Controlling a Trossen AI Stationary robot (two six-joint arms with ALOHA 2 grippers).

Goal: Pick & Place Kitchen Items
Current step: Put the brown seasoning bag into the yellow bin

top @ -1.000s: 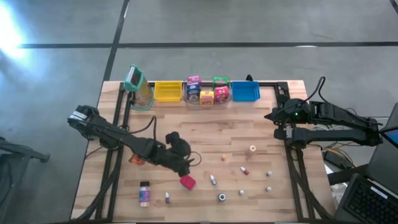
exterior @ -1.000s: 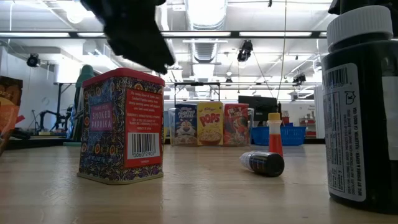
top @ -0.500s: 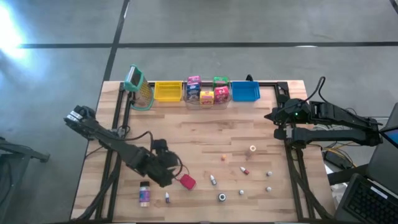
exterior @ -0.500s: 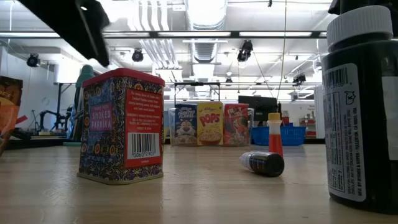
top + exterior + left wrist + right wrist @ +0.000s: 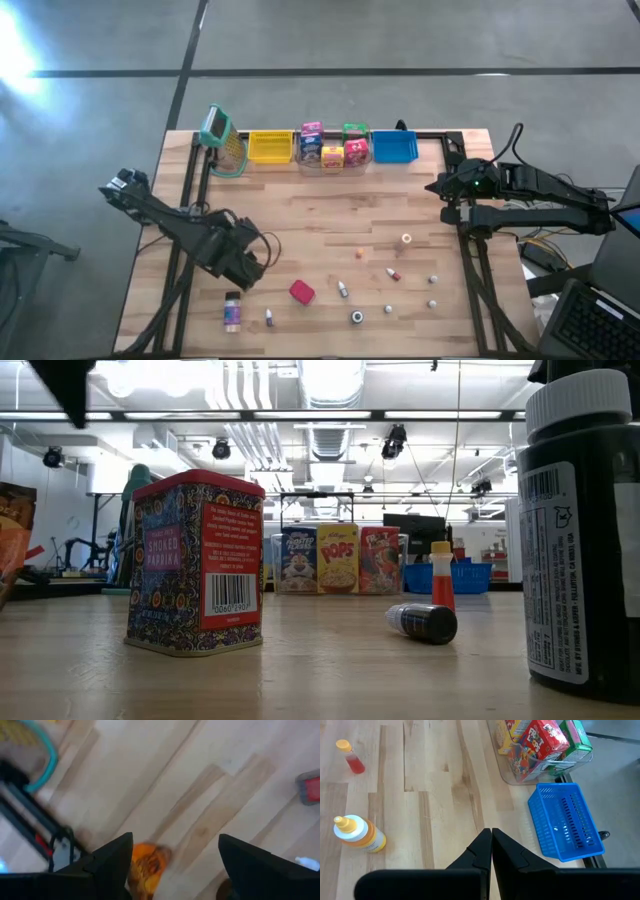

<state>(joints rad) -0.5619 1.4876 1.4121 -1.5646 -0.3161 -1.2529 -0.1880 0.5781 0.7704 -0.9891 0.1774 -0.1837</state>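
Note:
Kitchen items lie scattered on the wooden table: a red spice tin [image 5: 301, 292], a purple-labelled jar [image 5: 232, 312], a tiny bottle [image 5: 269, 318] and several small bottles and pieces around [image 5: 393, 273]. My left gripper [image 5: 246, 270] hangs open above the table left of the red tin [image 5: 312, 787], pointing steeply down. An orange packet [image 5: 150, 865] lies on the wood below, beside one finger. My right gripper [image 5: 491, 840] is shut and empty at the table's right edge [image 5: 440, 187].
A yellow bin [image 5: 269, 147], a clear bin [image 5: 335, 150] holding mini cereal boxes and a blue bin [image 5: 394, 148] line the far edge. A teal-rimmed bag [image 5: 222, 140] stands at the far left. A tall dark bottle [image 5: 585, 530] stands close to the low camera.
My left gripper has risen and gone from over the red tin toward the table's left edge, tipping to point more steeply down. It has stayed open. The red tin has kept its place on the table.

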